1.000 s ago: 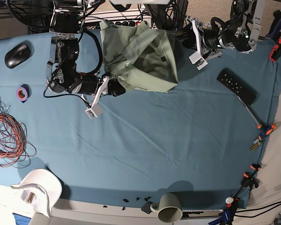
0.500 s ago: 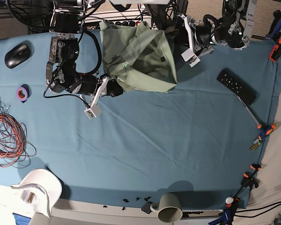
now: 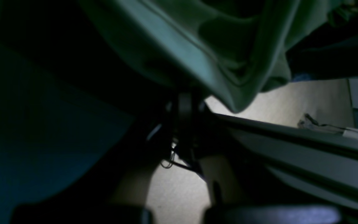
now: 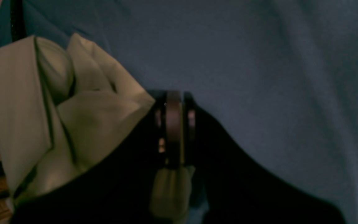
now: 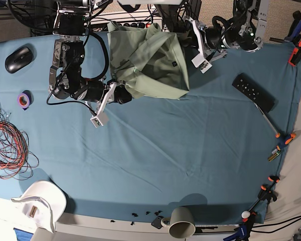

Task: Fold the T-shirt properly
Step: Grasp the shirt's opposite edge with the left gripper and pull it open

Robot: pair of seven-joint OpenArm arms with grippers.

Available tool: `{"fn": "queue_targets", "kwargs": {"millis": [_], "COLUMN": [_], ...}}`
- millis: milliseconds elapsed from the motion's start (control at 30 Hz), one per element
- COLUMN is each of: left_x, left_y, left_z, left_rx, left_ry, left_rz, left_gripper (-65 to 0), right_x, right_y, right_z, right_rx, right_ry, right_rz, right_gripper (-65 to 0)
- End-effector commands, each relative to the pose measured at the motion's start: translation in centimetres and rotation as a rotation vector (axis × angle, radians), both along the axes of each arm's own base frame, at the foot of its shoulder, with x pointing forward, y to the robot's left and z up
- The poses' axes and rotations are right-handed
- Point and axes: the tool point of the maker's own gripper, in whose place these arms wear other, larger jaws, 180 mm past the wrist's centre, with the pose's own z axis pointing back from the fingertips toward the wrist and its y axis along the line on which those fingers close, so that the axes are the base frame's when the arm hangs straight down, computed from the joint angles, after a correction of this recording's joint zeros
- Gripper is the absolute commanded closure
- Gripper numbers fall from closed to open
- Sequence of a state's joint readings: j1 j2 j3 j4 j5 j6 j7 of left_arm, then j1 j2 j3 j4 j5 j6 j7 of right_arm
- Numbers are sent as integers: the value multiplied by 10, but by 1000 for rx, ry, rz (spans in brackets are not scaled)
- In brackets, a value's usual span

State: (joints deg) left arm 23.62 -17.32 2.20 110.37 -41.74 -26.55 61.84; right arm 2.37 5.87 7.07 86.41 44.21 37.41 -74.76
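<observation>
The pale sage-green T-shirt (image 5: 150,60) lies bunched at the back middle of the blue cloth (image 5: 180,150). My right gripper (image 5: 124,94) is at the shirt's near left corner, shut on a fold of it. In the right wrist view the closed fingers (image 4: 173,102) pinch cloth, with the shirt (image 4: 57,118) heaped to their left. My left gripper (image 5: 183,36) is at the shirt's far right edge. In the dim left wrist view its fingers (image 3: 184,99) stand close together under the hanging shirt (image 3: 216,53), with the fabric at their tips.
A black mouse (image 5: 18,57), a purple tape roll (image 5: 23,100) and orange wires (image 5: 7,145) lie at the left. A black remote (image 5: 253,92) and a screwdriver (image 5: 269,121) lie at the right, with clamps (image 5: 281,145) along that edge. A grey cup (image 5: 182,222) stands at the front.
The left arm has swung leftward up to the shirt's far right edge and its jaws have closed there. The right gripper keeps its hold on the near left corner.
</observation>
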Motion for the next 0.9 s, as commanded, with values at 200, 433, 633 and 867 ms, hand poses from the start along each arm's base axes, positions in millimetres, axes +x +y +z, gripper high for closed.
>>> {"fn": "queue_targets", "kwargs": {"millis": [200,433,633,867], "left_x": [54,94,128,169], "left_y": [20,26,32,28], "left_z": [13,19,8,-4], "left_rx": [93,94,74,76], "left_ry": [-155,-241,-215,-181], "left_rz": [43,89,128,139], "left_gripper": [0,0,0,0], "right_x": [2,-14,-44,-83], "right_y": [-1,-19,-36,-35], "right_z": [8,23,29,12], "right_rx": [1,-61,-122,-117], "right_ry": [-28,-79,-95,-12], "right_rz": [3,-48,-94,-117], "right_gripper": [0,0,0,0]}}
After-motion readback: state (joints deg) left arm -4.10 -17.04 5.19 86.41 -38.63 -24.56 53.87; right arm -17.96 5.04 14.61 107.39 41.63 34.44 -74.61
